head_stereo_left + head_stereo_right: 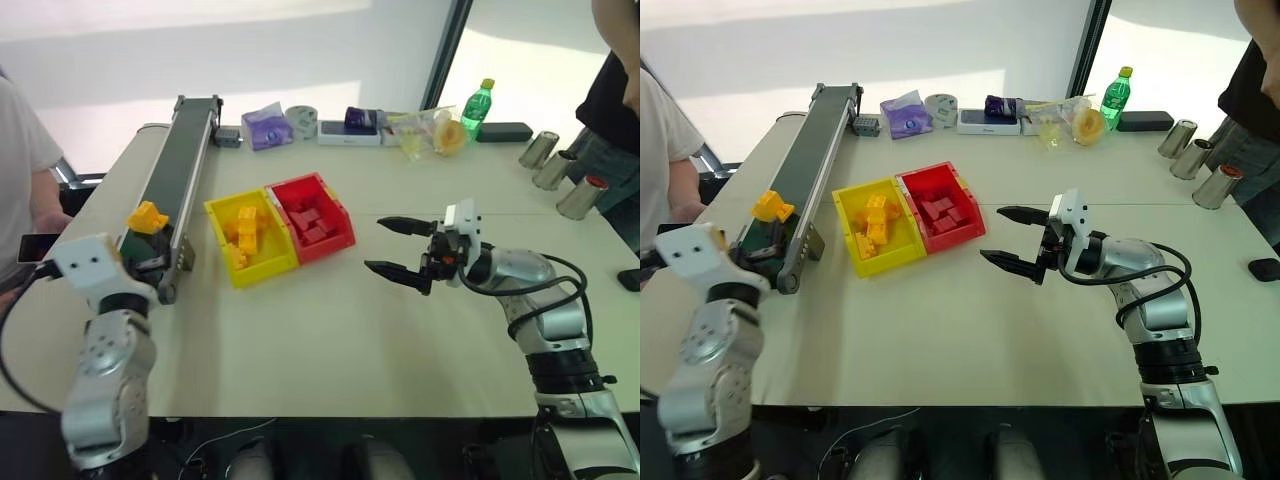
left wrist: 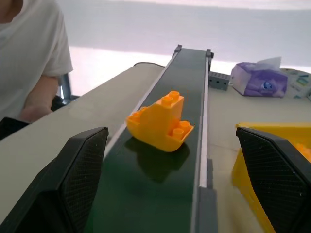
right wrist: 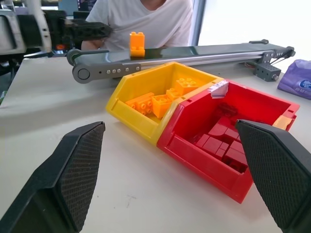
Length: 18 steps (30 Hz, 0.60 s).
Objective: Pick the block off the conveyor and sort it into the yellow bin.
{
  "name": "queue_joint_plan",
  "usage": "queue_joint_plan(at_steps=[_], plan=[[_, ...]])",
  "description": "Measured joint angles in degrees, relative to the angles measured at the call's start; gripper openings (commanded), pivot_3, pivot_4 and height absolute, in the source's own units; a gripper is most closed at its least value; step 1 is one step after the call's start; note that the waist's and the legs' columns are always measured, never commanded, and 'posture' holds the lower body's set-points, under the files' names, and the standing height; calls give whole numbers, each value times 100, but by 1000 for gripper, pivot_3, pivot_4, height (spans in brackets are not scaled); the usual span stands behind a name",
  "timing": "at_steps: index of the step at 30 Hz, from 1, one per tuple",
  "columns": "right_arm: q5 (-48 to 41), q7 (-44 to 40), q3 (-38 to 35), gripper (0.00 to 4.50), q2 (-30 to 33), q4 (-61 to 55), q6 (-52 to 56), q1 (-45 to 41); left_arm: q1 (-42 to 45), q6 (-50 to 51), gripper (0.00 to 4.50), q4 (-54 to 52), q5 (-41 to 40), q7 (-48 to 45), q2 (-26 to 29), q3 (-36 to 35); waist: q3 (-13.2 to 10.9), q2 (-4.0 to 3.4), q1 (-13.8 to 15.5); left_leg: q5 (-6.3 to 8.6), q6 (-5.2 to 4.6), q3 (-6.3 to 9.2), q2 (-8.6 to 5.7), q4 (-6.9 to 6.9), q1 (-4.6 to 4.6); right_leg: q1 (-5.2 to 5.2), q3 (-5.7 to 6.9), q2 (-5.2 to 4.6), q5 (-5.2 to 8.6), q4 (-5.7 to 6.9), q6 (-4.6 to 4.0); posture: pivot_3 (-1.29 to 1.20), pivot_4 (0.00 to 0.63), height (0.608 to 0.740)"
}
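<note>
the block sits on the dark green belt of the conveyor, near the belt's end closest to the robot, studs up, nothing touching it. in the left wrist view it lies between and beyond the two black fingers, about mid-width on the belt.

left gripper: fingers spread wide, holding nothing, lined up with the near end of the conveyor and pointing along the belt toward the block, still apart from it.

right gripper: fingers also spread wide, empty, hovering above the white table to the right of the bins, pointing left at them.

the yellow bin stands on the table just beside the conveyor's right rail, touching the red bin on its far side (the two are side by side, slightly angled). yellow bin holds several yellow-orange blocks; red bin holds red blocks.

a person in a white shirt sits at the left edge of the table, next to the conveyor. along the far edge: a purple tissue pack, a green bottle and metal cups.
</note>
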<state>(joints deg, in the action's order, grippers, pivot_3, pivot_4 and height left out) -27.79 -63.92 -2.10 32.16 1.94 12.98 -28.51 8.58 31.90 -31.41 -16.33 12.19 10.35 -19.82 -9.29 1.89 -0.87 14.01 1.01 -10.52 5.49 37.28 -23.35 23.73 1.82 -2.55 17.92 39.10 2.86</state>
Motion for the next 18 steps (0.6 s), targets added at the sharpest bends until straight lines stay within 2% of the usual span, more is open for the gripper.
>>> queue_joint_plan(at_steps=[4,14,17,18], plan=[[-1,8,-9,4500,5,-1,1,25,273,114,4450,113,414,436,-228,215,0,0,-13,-2,3,0,3,-5,1,2,0,4,0,0,0,0,150,740],[-10,125,-21,4500,23,-185,124,44,299,375,4450,370,1035,1196,-725,48,0,0,14,-1,2,0,1,-1,0,1,1,0,0,0,0,0,150,740],[-11,163,-22,4500,28,-233,186,46,399,314,3665,410,766,983,-873,-154,0,0,22,-1,2,0,1,1,1,-1,2,-1,0,0,0,0,150,740],[-12,170,-22,4500,28,-262,201,46,434,289,3168,422,641,903,-928,-183,0,0,29,-1,2,1,1,2,1,-3,3,-2,0,0,0,0,150,740]])
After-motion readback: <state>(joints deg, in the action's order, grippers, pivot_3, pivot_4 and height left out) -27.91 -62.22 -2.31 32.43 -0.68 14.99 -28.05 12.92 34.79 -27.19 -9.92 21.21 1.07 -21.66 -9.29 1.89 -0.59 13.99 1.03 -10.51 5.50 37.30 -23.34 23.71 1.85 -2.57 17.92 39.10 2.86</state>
